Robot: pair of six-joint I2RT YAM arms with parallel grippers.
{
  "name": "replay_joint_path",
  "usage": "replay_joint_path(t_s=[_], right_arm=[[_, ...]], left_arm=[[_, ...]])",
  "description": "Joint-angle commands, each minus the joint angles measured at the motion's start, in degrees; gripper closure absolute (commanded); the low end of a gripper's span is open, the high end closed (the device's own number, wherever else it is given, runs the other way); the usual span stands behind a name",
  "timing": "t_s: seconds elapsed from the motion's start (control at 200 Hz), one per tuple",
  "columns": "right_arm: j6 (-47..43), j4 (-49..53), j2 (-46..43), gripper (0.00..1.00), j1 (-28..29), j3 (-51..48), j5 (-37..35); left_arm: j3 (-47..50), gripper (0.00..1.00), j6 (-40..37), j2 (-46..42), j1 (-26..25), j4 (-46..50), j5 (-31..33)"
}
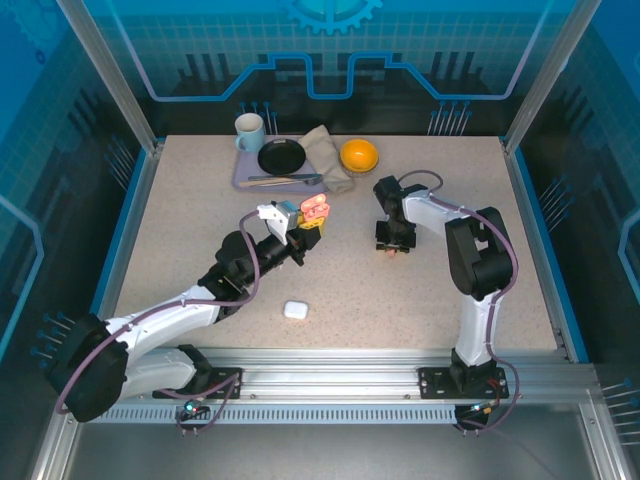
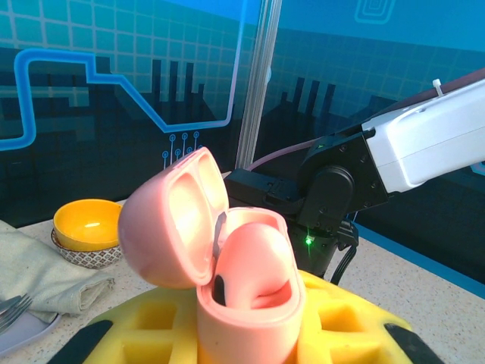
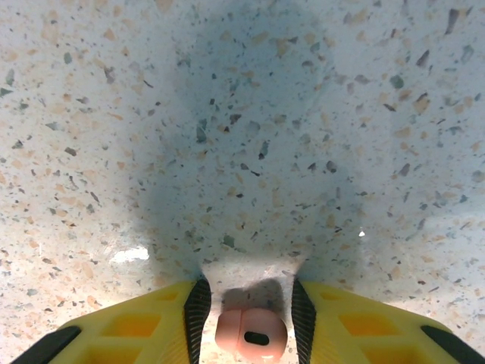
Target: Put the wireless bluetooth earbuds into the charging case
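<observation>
My left gripper (image 1: 300, 222) is raised above the table and shut on the open pink charging case (image 1: 316, 208). In the left wrist view the case (image 2: 250, 303) stands between the yellow fingers with its lid (image 2: 170, 220) tipped back to the left. A pink earbud (image 2: 254, 262) sits inside it. My right gripper (image 1: 392, 245) points straight down at the table, open. A second pink earbud (image 3: 251, 336) lies on the tabletop between its fingers (image 3: 198, 303), with a small gap on each side. A closed white case (image 1: 294, 309) lies near the front. The white earbuds are out of view.
At the back stands a purple tray (image 1: 245, 178) with a mug (image 1: 249, 130), a black plate (image 1: 282, 156) and cutlery. Beside it lie a folded cloth (image 1: 325, 155) and an orange bowl (image 1: 359, 155). The right arm's wrist (image 2: 341, 189) hangs well to the right of the pink case.
</observation>
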State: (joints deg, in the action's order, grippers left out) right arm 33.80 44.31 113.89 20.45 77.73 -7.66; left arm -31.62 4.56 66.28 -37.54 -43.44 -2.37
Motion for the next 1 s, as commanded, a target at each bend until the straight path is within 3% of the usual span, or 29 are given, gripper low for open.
replay_joint_path(t_s=[0.0,0.995], right_arm=[[0.77,3.44,-0.77,0.62,0.82,-0.22,-1.52],[2.57,4.20,0.71,0.63,2.22,1.08,-4.83]], left_arm=[[-1.52,1.00,0.52,0.09,0.48,-2.48,-0.64],[-1.76,1.00,0.48,0.60,0.45,-2.86,-0.77]])
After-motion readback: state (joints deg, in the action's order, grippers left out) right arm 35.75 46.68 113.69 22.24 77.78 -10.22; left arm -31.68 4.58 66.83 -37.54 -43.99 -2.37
